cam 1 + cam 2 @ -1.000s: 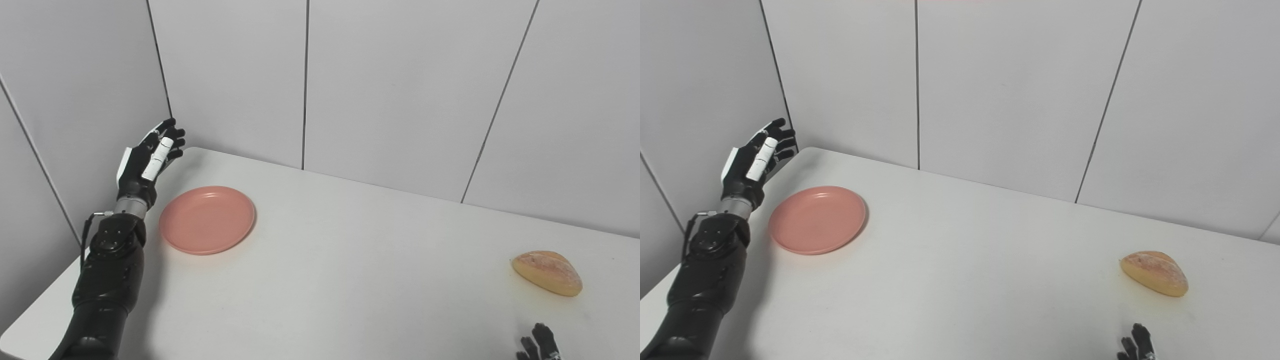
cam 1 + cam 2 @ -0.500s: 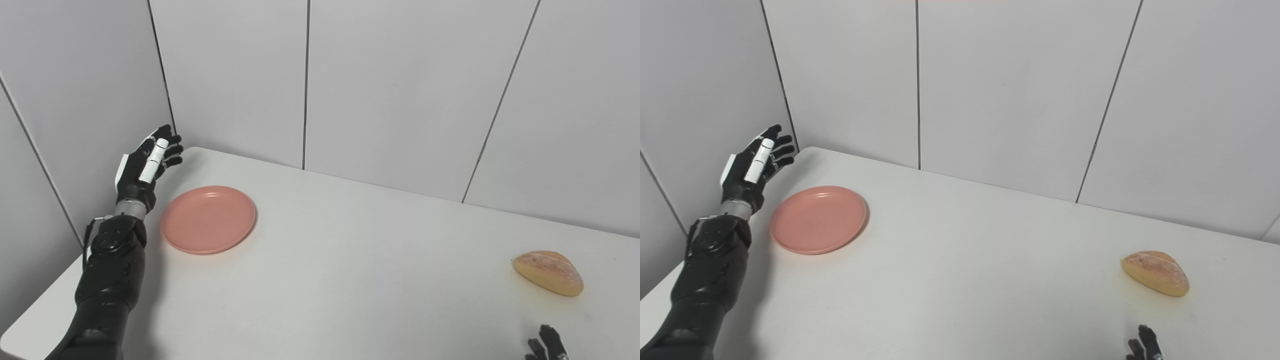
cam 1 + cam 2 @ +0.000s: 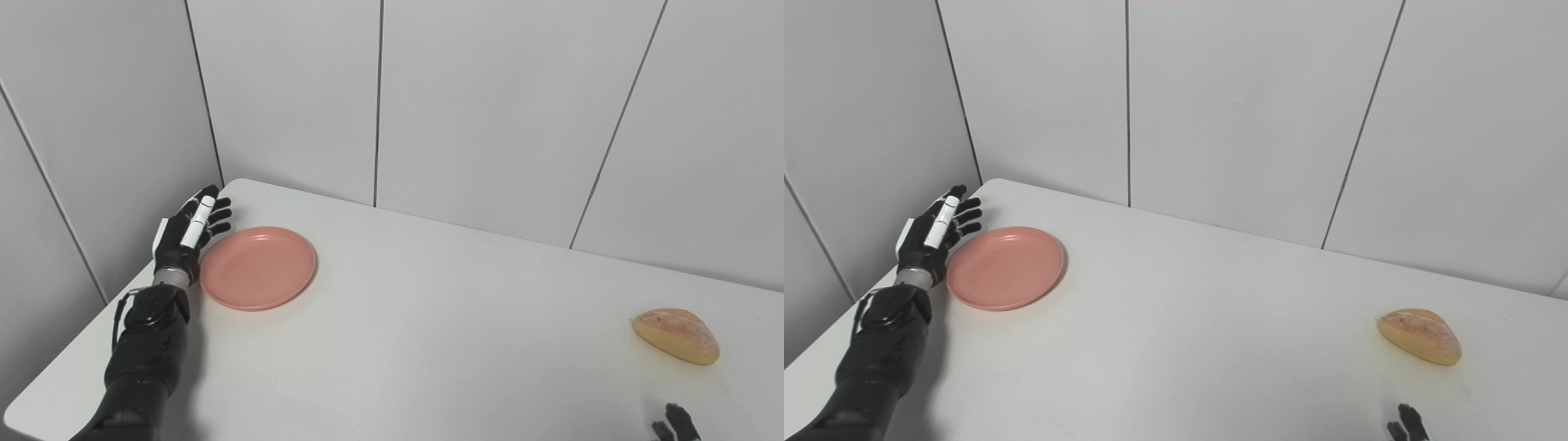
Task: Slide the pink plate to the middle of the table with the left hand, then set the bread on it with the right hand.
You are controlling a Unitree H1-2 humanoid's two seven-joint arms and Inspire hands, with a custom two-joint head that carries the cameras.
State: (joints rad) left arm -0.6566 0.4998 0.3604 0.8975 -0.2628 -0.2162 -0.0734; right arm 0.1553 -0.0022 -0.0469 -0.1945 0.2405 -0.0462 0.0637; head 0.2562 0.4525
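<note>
The pink plate (image 3: 258, 267) lies flat on the white table (image 3: 429, 318) near its far left corner. My left hand (image 3: 187, 236) is open, fingers apart and pointing away, right at the plate's left rim; I cannot tell if it touches. The bread (image 3: 676, 335), a golden oval loaf, lies at the right side of the table. Only the fingertips of my right hand (image 3: 674, 424) show at the bottom edge, below the bread and apart from it. The plate also shows in the right eye view (image 3: 1005, 267), as does the bread (image 3: 1419, 336).
Grey panelled walls (image 3: 490, 110) stand close behind the table and along its left side. The table's left edge runs just beside my left forearm (image 3: 144, 349).
My left hand has come down and to the right, from raised by the wall to the plate's left rim. The right hand has sunk lower in the picture. The camera has shifted slightly.
</note>
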